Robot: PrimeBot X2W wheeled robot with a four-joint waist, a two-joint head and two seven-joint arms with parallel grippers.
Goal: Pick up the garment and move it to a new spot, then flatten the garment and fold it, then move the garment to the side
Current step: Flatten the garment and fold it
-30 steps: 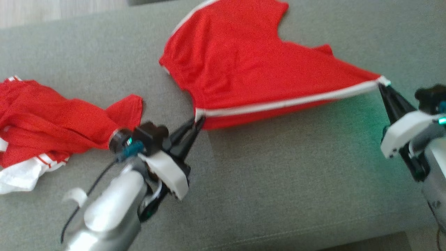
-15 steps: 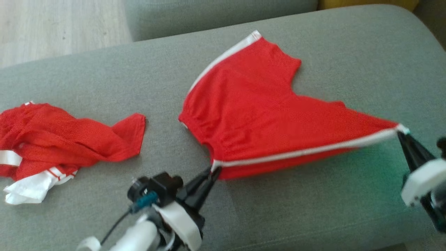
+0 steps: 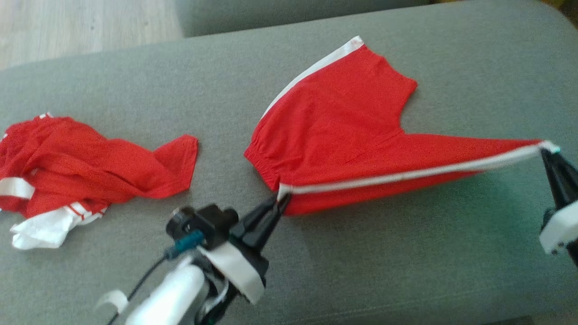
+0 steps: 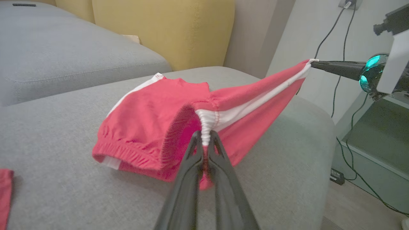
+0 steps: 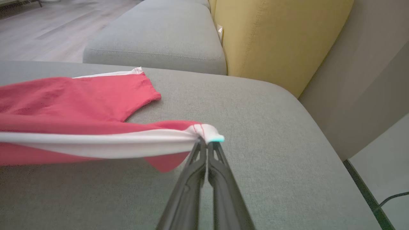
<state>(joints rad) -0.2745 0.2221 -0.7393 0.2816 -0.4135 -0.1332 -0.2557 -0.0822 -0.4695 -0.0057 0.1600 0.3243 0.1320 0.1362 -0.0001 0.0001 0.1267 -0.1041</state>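
The red garment [image 3: 343,131], shorts with a white side stripe, lies partly on the grey sofa cushion [image 3: 361,262], with its near edge lifted and taut. The left pincer [image 3: 280,201] is clamped on the stripe's waistband end and the right pincer [image 3: 548,153] on its hem end, probably to stretch out wrinkles before flattening. The right arm is cut off at the head view's edge. A crumpled red heap [image 3: 67,167] lies well apart, its shape unclear.

Home living room: grey upholstered sofa [image 3: 406,257], yellow back cushion [image 5: 281,38], pale wood floor [image 5: 41,28].
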